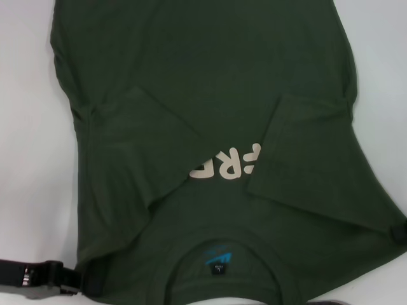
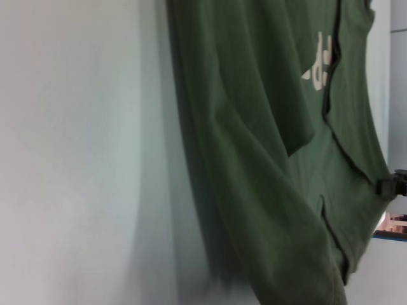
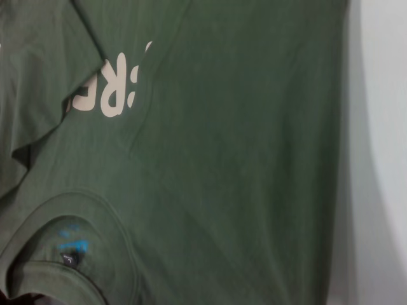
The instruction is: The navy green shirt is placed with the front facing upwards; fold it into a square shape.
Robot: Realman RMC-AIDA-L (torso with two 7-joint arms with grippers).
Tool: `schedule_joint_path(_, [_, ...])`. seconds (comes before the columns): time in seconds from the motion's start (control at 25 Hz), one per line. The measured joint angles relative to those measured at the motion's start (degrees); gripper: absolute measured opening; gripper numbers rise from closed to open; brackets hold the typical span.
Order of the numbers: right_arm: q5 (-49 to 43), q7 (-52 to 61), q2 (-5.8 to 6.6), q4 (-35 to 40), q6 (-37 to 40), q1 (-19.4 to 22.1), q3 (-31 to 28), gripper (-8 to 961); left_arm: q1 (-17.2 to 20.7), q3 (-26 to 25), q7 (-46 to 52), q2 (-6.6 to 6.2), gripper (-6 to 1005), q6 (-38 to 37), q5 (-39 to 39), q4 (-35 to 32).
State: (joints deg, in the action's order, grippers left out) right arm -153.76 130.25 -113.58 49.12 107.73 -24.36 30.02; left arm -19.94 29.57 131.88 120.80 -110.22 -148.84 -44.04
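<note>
The navy green shirt (image 1: 210, 76) lies front up on the white table (image 1: 32, 159), collar nearest me. Both sleeves are folded inward over the chest, the left one (image 1: 140, 146) and the right one (image 1: 305, 152), and they cover part of the cream print (image 1: 226, 164). The blue inner label (image 1: 218, 259) shows inside the neck. My left gripper (image 1: 70, 279) sits at the shirt's near left shoulder corner, touching the cloth. My right gripper (image 1: 397, 230) shows as a small black part at the near right shoulder edge, and again in the left wrist view (image 2: 393, 184). The right wrist view shows the shirt (image 3: 241, 159) with print (image 3: 117, 89).
Bare white table (image 2: 76, 159) runs along the shirt's left side, and a strip of table (image 3: 381, 127) along its right side. The shirt's far hem runs out of the head view.
</note>
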Motion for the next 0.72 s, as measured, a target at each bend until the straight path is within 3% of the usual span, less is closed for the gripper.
schedule_joint_path(0.56, [3.5,-1.0,-0.09,-0.2,1.8,-1.2,-0.3,42,0.3,-0.5,-0.7,0.39,28,-2.6,1.5,-1.6])
schedule_joint_path(0.72, [11.0,-1.3,1.18,-0.8,2.3,-2.4,-0.4,42,-1.8,-0.9,-1.5,-0.6,28,-4.0,6.6,-1.3])
